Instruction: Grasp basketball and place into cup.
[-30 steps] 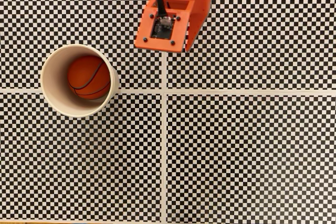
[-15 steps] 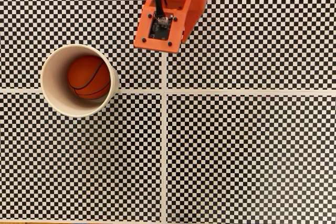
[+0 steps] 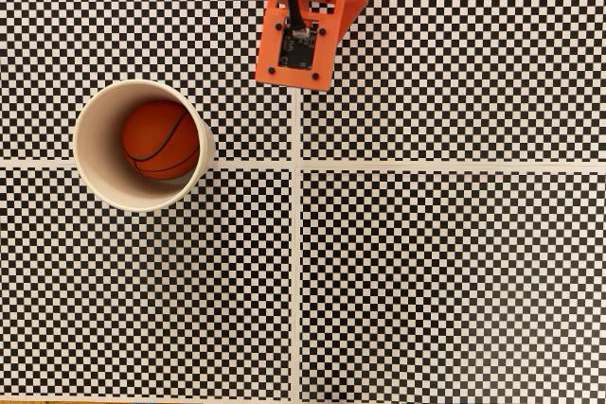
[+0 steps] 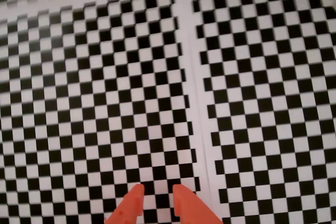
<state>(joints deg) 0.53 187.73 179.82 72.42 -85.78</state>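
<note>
Your gripper [image 4: 156, 192] shows in the wrist view as two orange fingertips with a narrow gap between them, nothing held, over bare checkered table [image 4: 252, 103]. In the fixed view the arm [image 3: 303, 21] sits at the top edge, well apart from the cup [image 3: 90, 144]. The basketball [image 3: 159, 139] lies inside the cup. You may judge the placement done; only parking the arm appears left

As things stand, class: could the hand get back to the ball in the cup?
Probably yes. The ball sits low in the open cup, with nothing above it, so a reach from above looks free. The hand holds nothing, fingers slightly apart, over bare checkerboard; the cup walls may crowd them.
</note>
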